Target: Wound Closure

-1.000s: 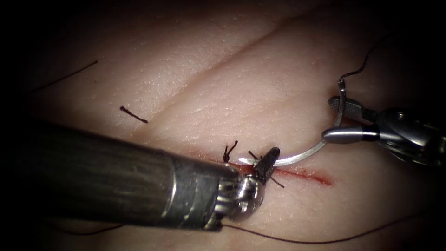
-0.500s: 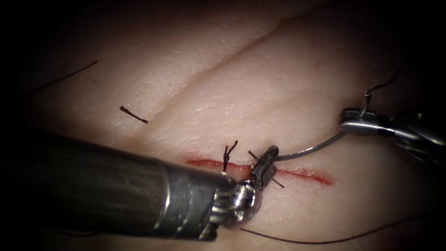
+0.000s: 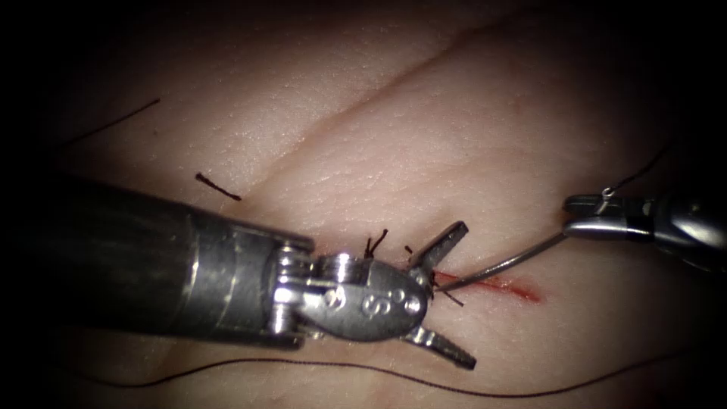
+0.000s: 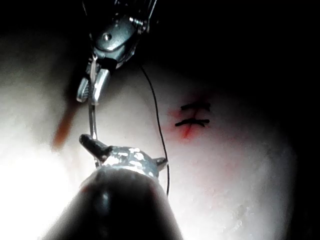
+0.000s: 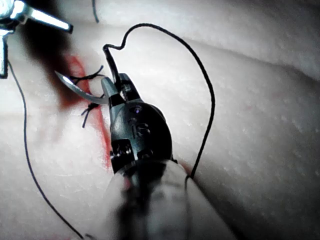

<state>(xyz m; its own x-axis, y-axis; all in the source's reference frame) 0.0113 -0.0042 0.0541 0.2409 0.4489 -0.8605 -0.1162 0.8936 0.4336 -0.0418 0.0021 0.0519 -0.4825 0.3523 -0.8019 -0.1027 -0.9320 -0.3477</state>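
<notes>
Left tool (image 3: 445,295) let go; right tool (image 3: 587,216) holds needle (image 3: 503,266) over tissue (image 3: 424,136).

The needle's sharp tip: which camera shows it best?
The right wrist view: the needle curves out from the right tool, its bare tip clear against the tissue. The endoscope view shows it aimed at the cut between the left tool's open fingers. The left wrist view shows a thin line.

Surgical training bench, laboratory setting

A slab of pale, skin-covered tissue (image 3: 485,136) with a short red cut (image 3: 500,285) is lit by an endoscope lamp against darkness; two metal wristed robotic tools (image 3: 443,291) (image 3: 587,216) and dark loose thread (image 3: 469,390) are seen.
</notes>
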